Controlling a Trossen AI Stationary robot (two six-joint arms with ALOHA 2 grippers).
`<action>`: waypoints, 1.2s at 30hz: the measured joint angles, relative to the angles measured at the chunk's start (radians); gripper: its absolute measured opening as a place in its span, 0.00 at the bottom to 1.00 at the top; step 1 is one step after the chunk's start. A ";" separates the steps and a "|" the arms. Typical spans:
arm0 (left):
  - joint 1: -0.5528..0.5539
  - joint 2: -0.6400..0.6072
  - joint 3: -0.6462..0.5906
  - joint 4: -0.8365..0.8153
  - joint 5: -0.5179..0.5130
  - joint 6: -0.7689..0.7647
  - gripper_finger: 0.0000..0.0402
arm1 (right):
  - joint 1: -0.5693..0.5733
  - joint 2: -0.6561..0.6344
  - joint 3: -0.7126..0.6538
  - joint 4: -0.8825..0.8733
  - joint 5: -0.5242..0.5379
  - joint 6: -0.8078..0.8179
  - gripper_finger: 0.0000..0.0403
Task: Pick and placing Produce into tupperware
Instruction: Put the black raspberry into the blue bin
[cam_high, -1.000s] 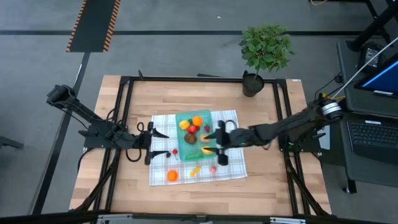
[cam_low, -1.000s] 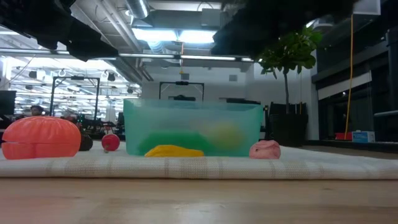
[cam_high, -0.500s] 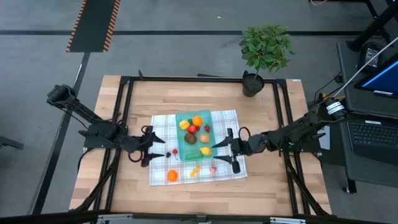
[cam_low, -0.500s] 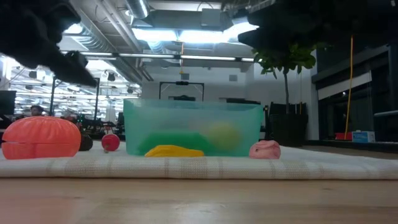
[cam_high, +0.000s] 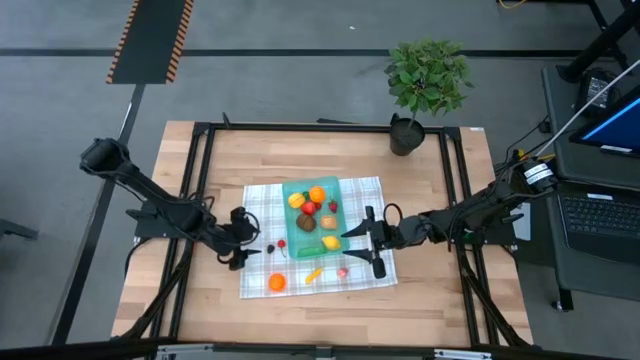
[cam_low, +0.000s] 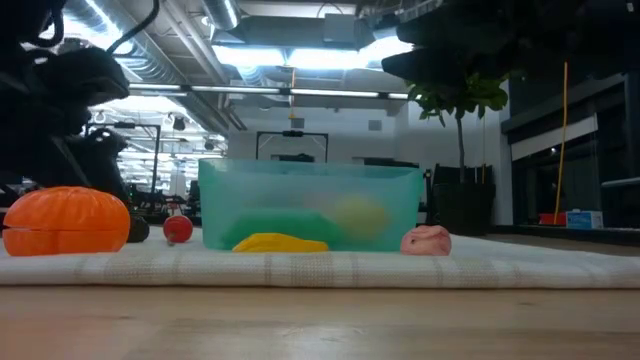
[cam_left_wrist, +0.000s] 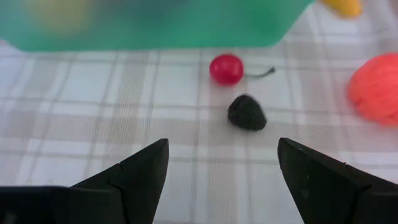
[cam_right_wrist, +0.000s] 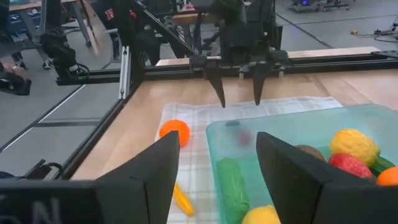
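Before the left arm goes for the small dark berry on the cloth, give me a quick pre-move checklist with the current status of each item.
1. Left gripper open and empty: ok.
2. Dark berry ahead of it, between the line of its fingers: ok.
3. Berry apart from the red cherry beside it, so only one gets pinched: ok, a gap shows.
4. Tupperware upright on the checked cloth, with room left inside: ok.
5. Right gripper out of the left arm's path: ok; it is open at the container's far side.
6. Cloth flat under the berry: ok in the left wrist view.
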 joint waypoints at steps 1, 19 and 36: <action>0.000 0.011 0.000 0.000 0.000 -0.001 0.73 | -0.001 0.000 0.000 -0.001 0.000 -0.001 0.54; 0.000 0.032 0.000 0.007 -0.019 -0.055 0.73 | -0.002 0.000 0.000 -0.003 0.000 -0.026 0.54; 0.003 0.116 -0.001 0.185 -0.045 0.079 0.73 | -0.002 0.001 0.000 -0.006 0.000 -0.034 0.54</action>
